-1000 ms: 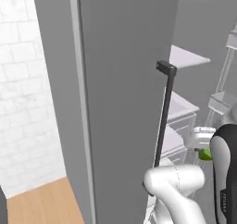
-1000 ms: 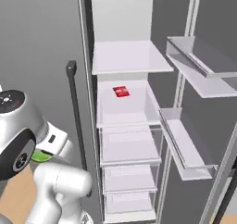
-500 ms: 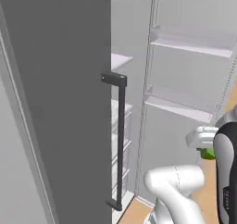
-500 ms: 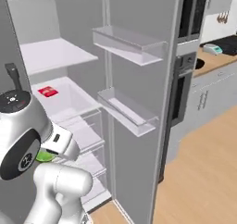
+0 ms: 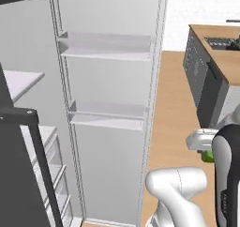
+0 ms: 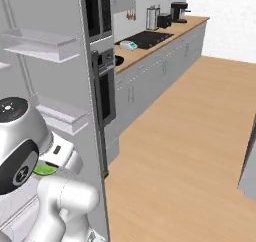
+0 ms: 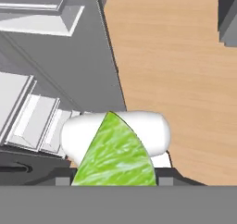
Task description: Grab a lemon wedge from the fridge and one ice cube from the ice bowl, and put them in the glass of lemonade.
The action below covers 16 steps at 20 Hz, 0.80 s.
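One lemon wedge (image 7: 114,154), bright green-yellow, sits pinched between the fingers of the gripper (image 7: 113,181) in the hand view, so the first pick looks done. In the left base view a sliver of it shows at the lower right, close against the arm. Just to the left stands the fridge (image 5: 110,109), its door swung wide with clear door shelves. Beyond it to the right, bare wooden floor (image 6: 190,136) runs toward a far counter (image 6: 155,38) with a cooktop and appliances. Left, as I judge it: carrying the wedge to the glass of lemonade, dropping it in, then fetching one ice cube from the ice bowl.
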Tool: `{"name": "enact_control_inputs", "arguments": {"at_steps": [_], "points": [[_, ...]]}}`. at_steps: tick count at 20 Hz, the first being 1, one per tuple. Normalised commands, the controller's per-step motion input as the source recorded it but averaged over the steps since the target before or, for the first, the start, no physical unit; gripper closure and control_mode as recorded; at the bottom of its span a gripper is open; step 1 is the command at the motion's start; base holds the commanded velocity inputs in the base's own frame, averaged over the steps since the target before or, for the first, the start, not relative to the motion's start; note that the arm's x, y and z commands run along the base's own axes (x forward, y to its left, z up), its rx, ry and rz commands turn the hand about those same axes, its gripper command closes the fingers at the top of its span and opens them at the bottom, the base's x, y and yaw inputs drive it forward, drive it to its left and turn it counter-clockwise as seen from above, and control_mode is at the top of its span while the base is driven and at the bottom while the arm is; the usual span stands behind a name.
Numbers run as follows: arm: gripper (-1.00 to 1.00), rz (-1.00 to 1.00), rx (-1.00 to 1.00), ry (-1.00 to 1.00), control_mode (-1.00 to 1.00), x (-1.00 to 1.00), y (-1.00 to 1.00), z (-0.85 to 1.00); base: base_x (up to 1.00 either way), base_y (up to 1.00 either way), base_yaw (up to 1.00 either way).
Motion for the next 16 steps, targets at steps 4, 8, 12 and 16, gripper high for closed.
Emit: {"name": "enact_control_inputs", "arguments": {"at_steps": [4, 8, 12, 16], "points": [[1.0, 0.0, 0.0, 0.0, 1.0, 0.0, 0.0, 0.0, 0.69, -0.79, -0.18], [1.0, 0.0, 0.0, 0.0, 1.0, 0.0, 0.0, 0.0, 0.8, -0.7, 0.14], [1.0, 0.0, 0.0, 0.0, 1.0, 0.0, 0.0, 0.0, 0.91, -0.89, 0.29], [1.0, 0.0, 0.0, 0.0, 1.0, 0.0, 0.0, 0.0, 0.63, -1.0, 0.49]]}}
